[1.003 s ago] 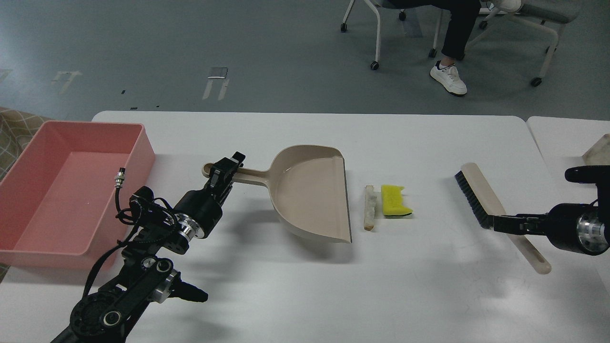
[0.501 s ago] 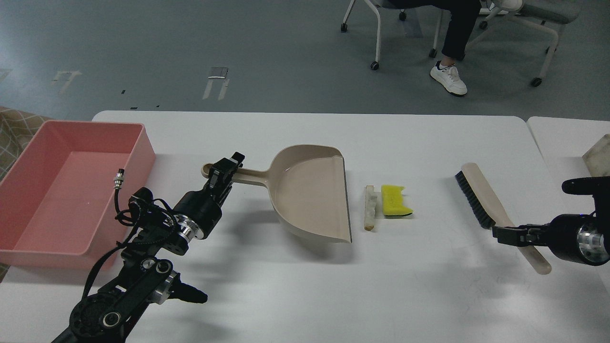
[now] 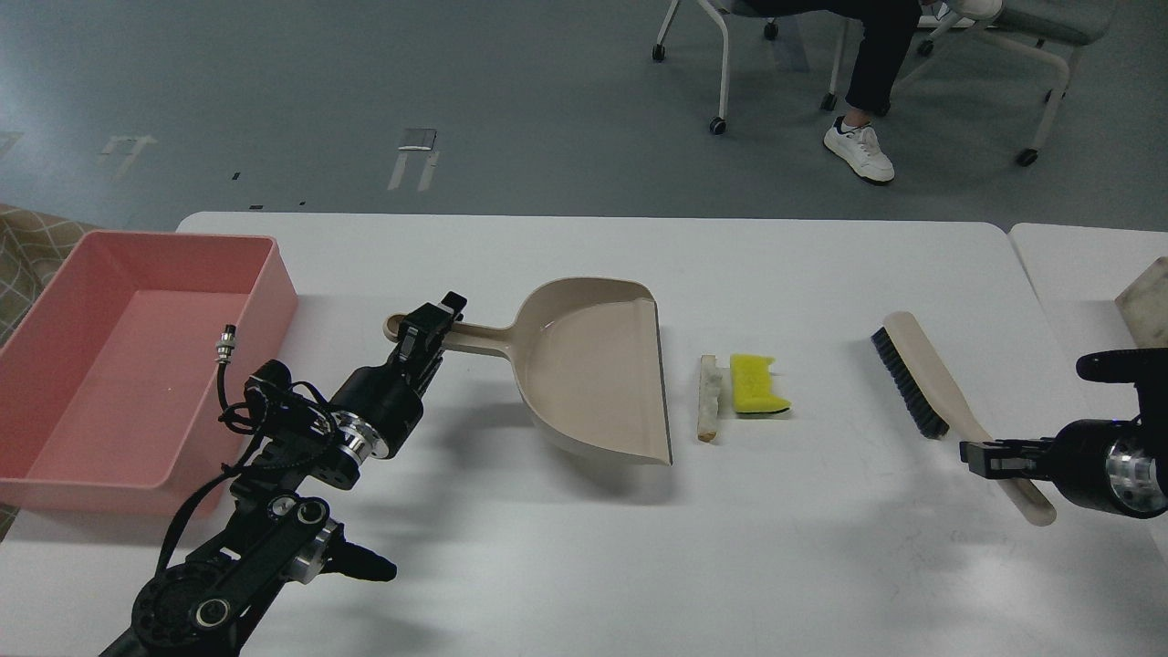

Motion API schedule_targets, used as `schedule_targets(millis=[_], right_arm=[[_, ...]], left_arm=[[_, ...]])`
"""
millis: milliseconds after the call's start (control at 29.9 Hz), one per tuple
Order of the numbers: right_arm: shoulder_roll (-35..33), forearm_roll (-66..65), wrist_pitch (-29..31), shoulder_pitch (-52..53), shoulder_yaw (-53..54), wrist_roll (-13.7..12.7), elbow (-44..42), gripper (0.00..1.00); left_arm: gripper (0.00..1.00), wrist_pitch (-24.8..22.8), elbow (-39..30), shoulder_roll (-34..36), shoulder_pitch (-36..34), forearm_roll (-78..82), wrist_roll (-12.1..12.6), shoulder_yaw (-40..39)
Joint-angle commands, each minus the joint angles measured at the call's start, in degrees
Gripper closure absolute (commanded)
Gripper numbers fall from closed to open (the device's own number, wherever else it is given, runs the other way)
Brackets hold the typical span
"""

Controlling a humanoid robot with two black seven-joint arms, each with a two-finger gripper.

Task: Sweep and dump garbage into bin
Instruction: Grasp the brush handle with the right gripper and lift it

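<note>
The garbage lies mid-table: a yellow sponge piece (image 3: 756,383) with a dark underside and an off-white strip (image 3: 706,398), side by side just right of the beige dustpan's (image 3: 593,365) open lip. The pink bin (image 3: 281,297) stands at the table's left edge and looks empty. My left gripper (image 3: 432,321) straddles the dustpan's handle near its end, its fingers closed against it. The beige black-bristled brush (image 3: 912,376) lies at the right. My right gripper (image 3: 973,454) sits over the brush's handle, seen side-on and dark, so its fingers cannot be told apart.
The white table (image 3: 803,557) has bare surface in front of the dustpan and garbage. A second table (image 3: 1068,265) adjoins on the right with a pale object (image 3: 1152,285) at its edge. Chairs and a seated person's legs (image 3: 871,64) are beyond the table.
My right gripper has slid back and down along the brush handle, away from the bristles toward the handle's end. The left arm, dustpan and garbage have not moved.
</note>
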Motion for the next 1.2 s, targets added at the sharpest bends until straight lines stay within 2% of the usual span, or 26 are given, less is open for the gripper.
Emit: schedule_targets(millis=[0, 435, 735, 969, 1137, 1170], right_arm=[[-0.1, 0.0, 0.0, -0.3, 0.0, 0.1, 0.1, 1.0], [-1.6, 0.4, 0.0, -0.4, 3.5, 0.5, 2.8, 1.0], [-0.9, 0.4, 0.1, -0.6, 2.9, 0.5, 5.1, 1.0], [3.2, 0.4, 1.1, -0.5, 2.7, 0.2, 5.2, 1.0], [6.3, 0.4, 1.2, -0.4, 2.5, -1.0, 6.3, 1.0], [7.0, 0.4, 1.2, -0.2, 2.6, -2.0, 6.3, 1.0]], left_arm=[[1.0, 0.0, 0.0, 0.0, 0.0, 0.0, 0.0, -0.2], [1.0, 0.0, -0.1, 0.1, 1.5, 0.2, -0.3, -0.1], [1.0, 1.8, 0.7, 0.0, 1.9, 1.0, -0.5, 0.2], [1.0, 4.1, 4.6, -0.3, 1.7, 0.7, -1.3, 0.9], [1.0, 4.4, 5.4, -2.1, 1.7, 0.8, -1.3, 1.0], [1.0, 4.4, 5.4, -2.4, 1.7, 0.8, -1.3, 1.0]])
